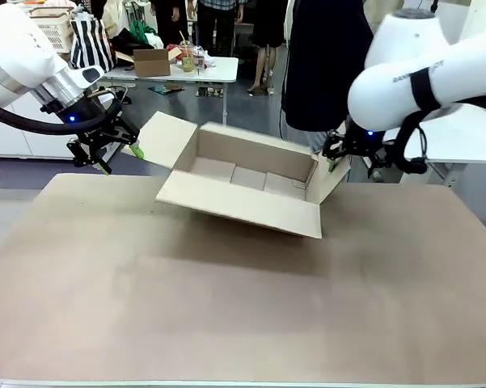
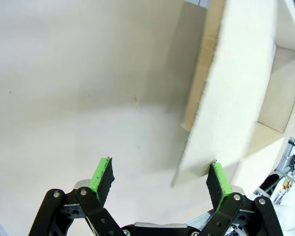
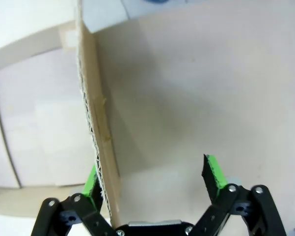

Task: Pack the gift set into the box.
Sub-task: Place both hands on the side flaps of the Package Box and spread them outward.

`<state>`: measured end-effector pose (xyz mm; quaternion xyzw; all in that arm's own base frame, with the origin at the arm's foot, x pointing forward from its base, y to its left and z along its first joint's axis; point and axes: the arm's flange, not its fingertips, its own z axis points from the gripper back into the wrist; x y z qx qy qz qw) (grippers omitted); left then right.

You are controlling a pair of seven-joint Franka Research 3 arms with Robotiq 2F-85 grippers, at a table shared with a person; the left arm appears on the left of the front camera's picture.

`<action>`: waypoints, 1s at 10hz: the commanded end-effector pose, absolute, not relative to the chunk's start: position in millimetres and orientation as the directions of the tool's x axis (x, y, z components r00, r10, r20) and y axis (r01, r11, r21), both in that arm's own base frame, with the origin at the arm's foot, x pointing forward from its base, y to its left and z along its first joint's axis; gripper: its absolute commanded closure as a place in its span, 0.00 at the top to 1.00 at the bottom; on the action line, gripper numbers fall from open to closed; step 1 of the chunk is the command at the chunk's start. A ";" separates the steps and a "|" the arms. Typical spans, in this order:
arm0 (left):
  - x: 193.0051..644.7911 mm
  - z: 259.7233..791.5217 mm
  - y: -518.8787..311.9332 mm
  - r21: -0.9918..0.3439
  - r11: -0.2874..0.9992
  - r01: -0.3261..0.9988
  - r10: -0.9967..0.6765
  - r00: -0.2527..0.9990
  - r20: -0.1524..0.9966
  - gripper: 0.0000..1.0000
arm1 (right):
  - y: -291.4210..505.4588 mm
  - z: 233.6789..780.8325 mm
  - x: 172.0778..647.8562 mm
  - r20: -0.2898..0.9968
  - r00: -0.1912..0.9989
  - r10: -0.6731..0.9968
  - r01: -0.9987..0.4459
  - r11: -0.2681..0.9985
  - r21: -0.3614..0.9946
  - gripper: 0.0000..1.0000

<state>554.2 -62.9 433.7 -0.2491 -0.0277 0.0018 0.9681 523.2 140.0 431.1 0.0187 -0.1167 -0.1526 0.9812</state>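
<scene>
Box [image 1: 251, 153]: plain brown corrugated carton at the far middle of the table [image 1: 226, 323], open, all four flaps splayed outward, inside bare, tilted so the opening faces up and toward the robot's side. Left pincer [image 1: 120, 159] is at the left flap, pads apart; in its wrist view one pad [image 2: 218, 179] is at the flap's edge. Right pincer [image 1: 335, 160] has its pads apart, astride the right flap's edge [image 3: 95, 123], not clamped. Lettering on the right arm [image 1: 420, 81] is too small to read.
</scene>
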 end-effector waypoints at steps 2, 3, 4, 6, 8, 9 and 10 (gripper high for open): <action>552.6 435.7 -63.6 -0.464 0.886 -0.002 0.029 0.998 0.052 1.00 | 140.0 431.1 523.2 0.223 0.926 -0.304 0.295 0.953 0.072 1.00; 552.6 435.7 -63.6 -0.464 0.886 -0.002 0.029 0.998 0.052 1.00 | 140.0 431.1 523.2 0.223 0.926 -0.304 0.295 0.953 0.072 1.00; 552.6 435.7 -63.6 -0.464 0.886 -0.002 0.029 0.998 0.052 1.00 | 140.0 431.1 523.2 0.223 0.926 -0.304 0.295 0.953 0.072 1.00; 552.6 435.7 -63.6 -0.464 0.886 -0.002 0.029 0.998 0.052 1.00 | 140.0 431.1 523.2 0.223 0.926 -0.304 0.295 0.953 0.072 1.00; 552.6 435.7 -63.6 -0.464 0.886 -0.002 0.029 0.998 0.052 1.00 | 140.0 431.1 523.2 0.223 0.926 -0.304 0.295 0.953 0.072 1.00; 552.6 435.7 -63.6 -0.464 0.886 -0.002 0.029 0.998 0.052 1.00 | 144.4 436.4 520.6 0.235 0.925 -0.298 0.279 0.954 0.111 1.00; 552.6 435.7 -63.6 -0.464 0.886 -0.002 0.029 0.998 0.052 1.00 | 144.4 438.7 522.5 0.258 0.926 -0.275 0.239 0.957 0.163 1.00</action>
